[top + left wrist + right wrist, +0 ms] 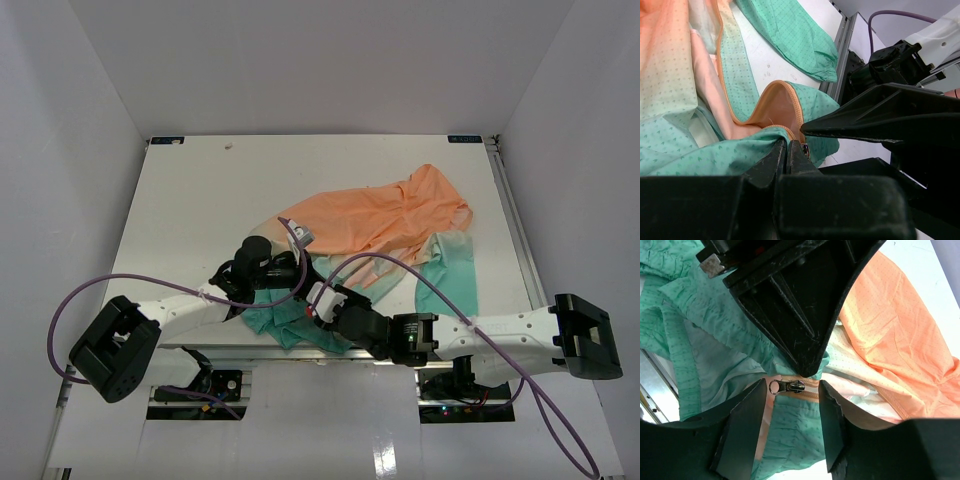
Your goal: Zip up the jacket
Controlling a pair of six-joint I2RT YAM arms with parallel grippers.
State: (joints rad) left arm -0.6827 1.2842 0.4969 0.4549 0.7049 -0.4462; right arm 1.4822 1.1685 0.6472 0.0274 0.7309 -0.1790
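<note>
While left jaws clench the crumpled orange-to-teal jacket (390, 215), right jaws gape around its zipper slider (788, 386)

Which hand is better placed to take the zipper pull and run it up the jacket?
Right. The right hand is open and straddles the zipper pull, a finger on each side. The left hand is shut on the jacket beside it, probably better as the anchor.
</note>
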